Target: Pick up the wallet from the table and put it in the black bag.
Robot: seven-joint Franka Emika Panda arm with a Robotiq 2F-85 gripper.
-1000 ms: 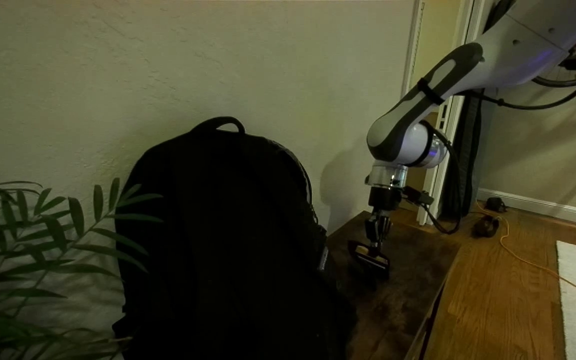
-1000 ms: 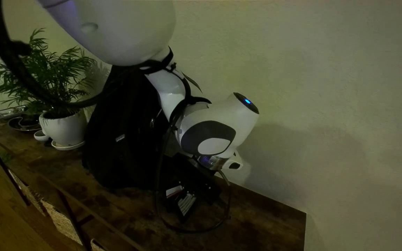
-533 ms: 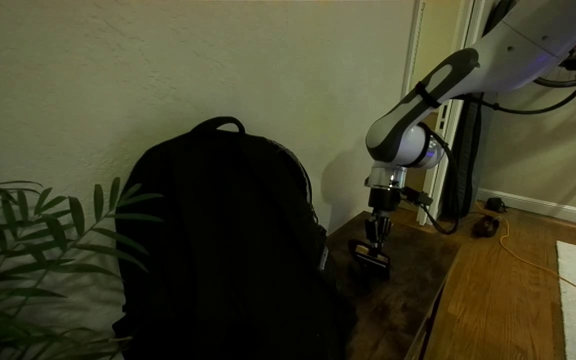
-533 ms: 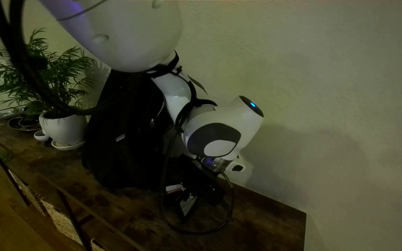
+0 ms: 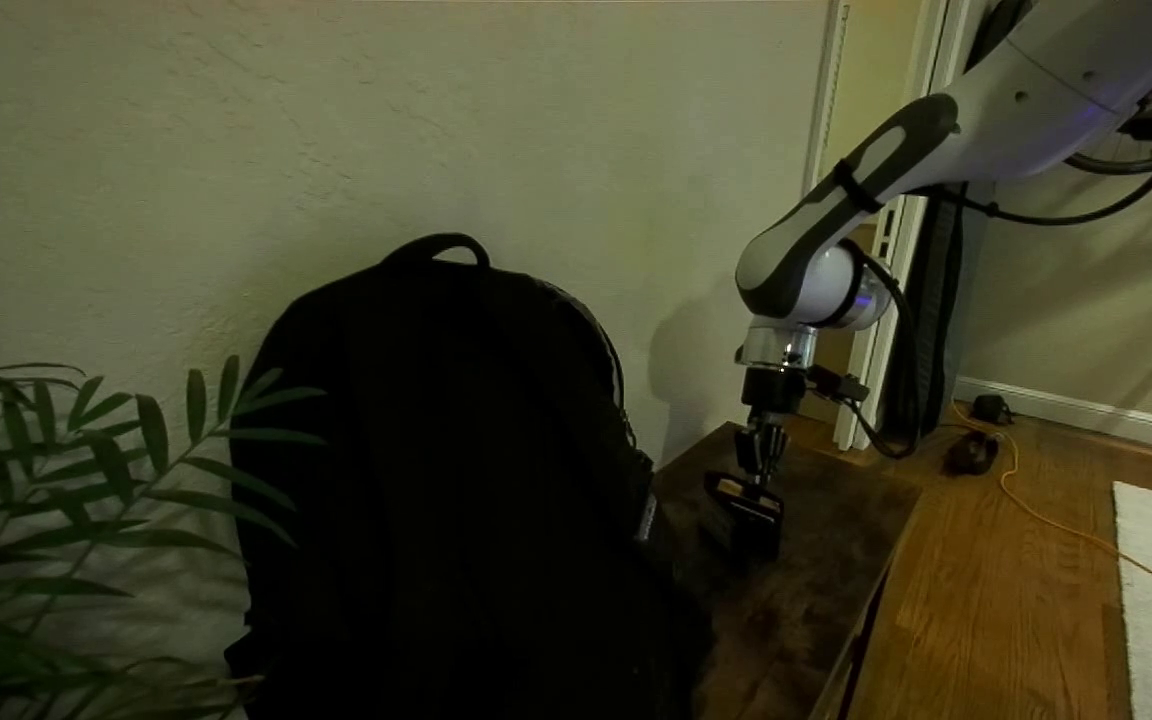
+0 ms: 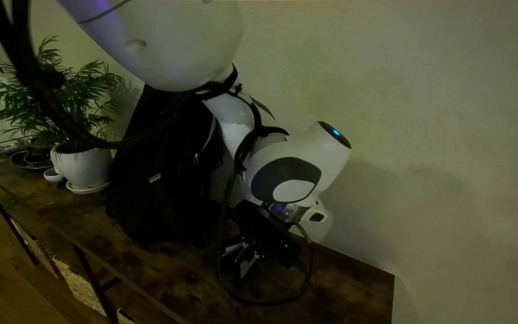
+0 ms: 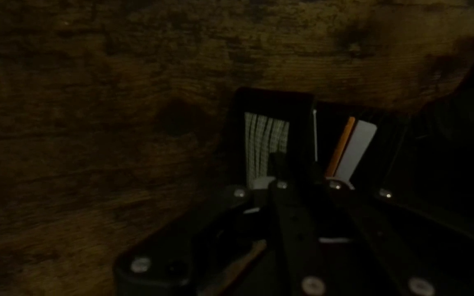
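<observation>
The claw (image 5: 758,481) is together, clamped on the wallet (image 5: 752,528) near its middle, right of centre in an exterior view. The wallet hangs partly spread below it, over the surface (image 5: 821,580); it is too dark to tell whether the lower edge touches the wood. In the wrist view the claw comes in from the bottom edge, and the wallet sits just right of centre, with a pale striped patch (image 7: 266,142) in its left half and an orange strip (image 7: 341,144) beside a white strip (image 7: 358,148) in its right half.

The bag (image 5: 466,490) stands upright on the surface, low and left of centre in an exterior view; the wallet is outside it. The arm (image 5: 936,150) enters from the upper right. A plant (image 6: 89,95) in a white pot (image 6: 83,167) stands at the left of an exterior view.
</observation>
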